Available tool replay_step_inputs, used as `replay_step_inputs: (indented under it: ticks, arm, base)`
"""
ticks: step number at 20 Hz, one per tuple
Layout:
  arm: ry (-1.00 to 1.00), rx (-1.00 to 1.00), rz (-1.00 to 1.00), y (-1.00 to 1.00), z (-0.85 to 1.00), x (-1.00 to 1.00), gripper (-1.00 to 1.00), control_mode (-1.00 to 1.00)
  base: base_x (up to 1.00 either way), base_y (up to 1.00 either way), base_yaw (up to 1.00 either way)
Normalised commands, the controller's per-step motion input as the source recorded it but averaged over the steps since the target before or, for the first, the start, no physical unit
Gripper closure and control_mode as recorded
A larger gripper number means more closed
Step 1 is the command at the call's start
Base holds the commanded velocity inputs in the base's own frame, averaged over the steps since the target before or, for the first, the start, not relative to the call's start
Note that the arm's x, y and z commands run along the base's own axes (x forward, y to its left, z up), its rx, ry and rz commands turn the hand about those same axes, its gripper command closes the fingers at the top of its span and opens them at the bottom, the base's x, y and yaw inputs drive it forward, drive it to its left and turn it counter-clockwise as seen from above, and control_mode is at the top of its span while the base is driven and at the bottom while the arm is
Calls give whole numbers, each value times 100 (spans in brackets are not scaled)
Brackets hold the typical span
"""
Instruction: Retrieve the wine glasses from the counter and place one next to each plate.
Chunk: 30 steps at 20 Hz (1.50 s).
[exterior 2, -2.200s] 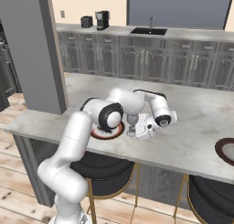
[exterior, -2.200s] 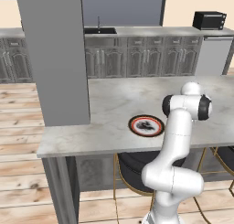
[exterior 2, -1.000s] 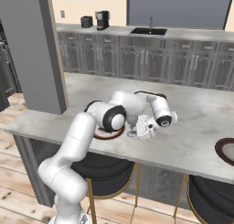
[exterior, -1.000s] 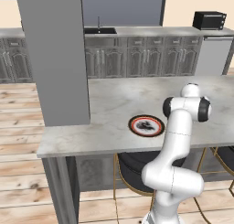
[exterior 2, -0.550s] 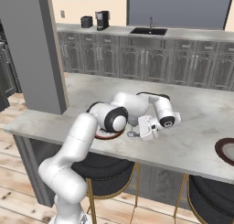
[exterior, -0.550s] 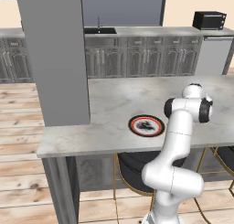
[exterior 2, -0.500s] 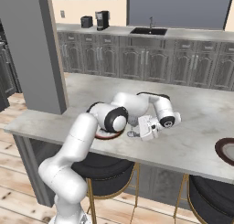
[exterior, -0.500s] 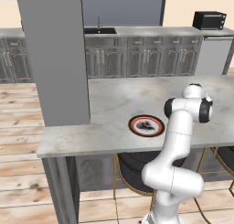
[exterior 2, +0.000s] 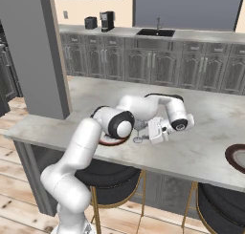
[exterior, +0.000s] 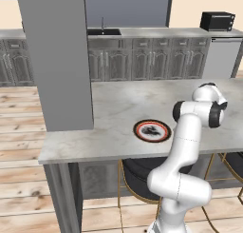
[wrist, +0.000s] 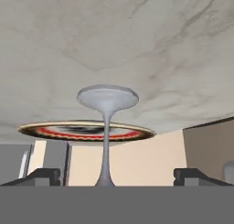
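1. Since a second ago the gripper has gone from pinching to spreading wide; the arm is sitting in nearly the same pose in both base views.
2. The fingers are now standing far apart in the hand view, one at each lower corner, neither one touching the stem between them.
3. The wine glass is standing free on the marble counter, foot flat on the surface, stem running up between the open jaws. The hand view is rolled upside down, so the foot is showing at the top.
4. In the right base view the glass is showing as a partly hidden bowl, thin stem and foot just left of the gripper, on the counter's near half.
5. The red-orange rimmed plate is lying just behind the glass in the hand view, close beside it; I cannot tell whether they are touching.
6. The dark brown rimmed plate is sitting well apart at the right edge of the right base view.
7. Nothing is being held by the claw.
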Motion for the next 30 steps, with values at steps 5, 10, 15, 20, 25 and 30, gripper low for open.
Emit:
replay_step_inputs:
  ticks: [5,10,15,20,25,30]
  arm:
    - [0,0,-12,-48,15,0,-100,-100]
    - [0,0,-22,-29,7,-17,-100,-100]
    - [-5,0,-25,-22,9,-34,-100,-100]
    - [-33,-10,-20,60,63,-89,-100,-100]
    - [-37,-19,-17,79,37,-69,-100,-100]
    - [-18,-5,-17,36,78,-38,-100,-100]
  base:
    - [0,0,0]
    - [0,0,0]
    - [0,0,0]
    - [0,0,0]
    - [0,0,0]
    - [0,0,0]
